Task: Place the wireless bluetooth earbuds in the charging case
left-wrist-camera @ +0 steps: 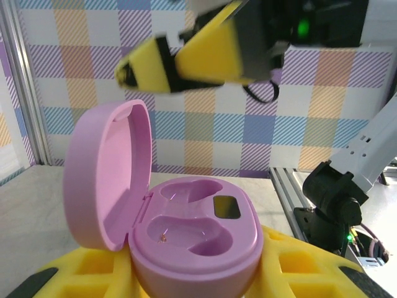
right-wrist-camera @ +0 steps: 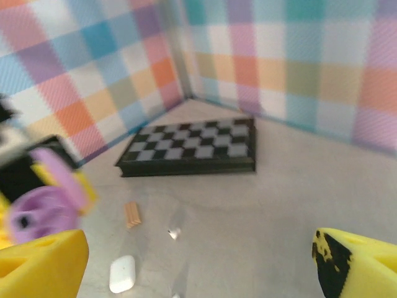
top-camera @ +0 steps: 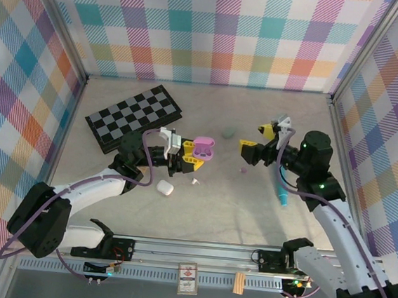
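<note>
Through the top external camera, you are watching the left gripper (top-camera: 186, 156) clamping the open lilac pebble-shaped plastic charging case (top-camera: 202, 149) near the middle of the table. The right gripper (top-camera: 255, 142) is hovering just beside it, fingers spread and carrying nothing. One tiny purple plastic earbud (top-camera: 243, 170) is lying on the table nearer the arms. One tiny white speck (top-camera: 195, 181), probably another bud, is lying near the case. You are also counting one closed white pebble case (top-camera: 165, 186), one pale green pebble (top-camera: 228, 132), one teal pen (top-camera: 281, 192) and one black-and-white chessboard (top-camera: 135, 118).

Through the left wrist camera, its yellow fingers (left-wrist-camera: 298, 270) are squeezing the lilac case (left-wrist-camera: 198, 245) from both sides. The lid is standing open and both wells are looking empty.

Through the right wrist camera, the right gripper (right-wrist-camera: 198, 267) is showing its yellow tips wide apart with nothing between them. The lilac case (right-wrist-camera: 43, 211) is appearing blurred at the left and the white case (right-wrist-camera: 122, 273) is lying below it.

Judging from this, you are sitting at the very start: the case is presented, no bud is seated, and every pair is waiting.
</note>
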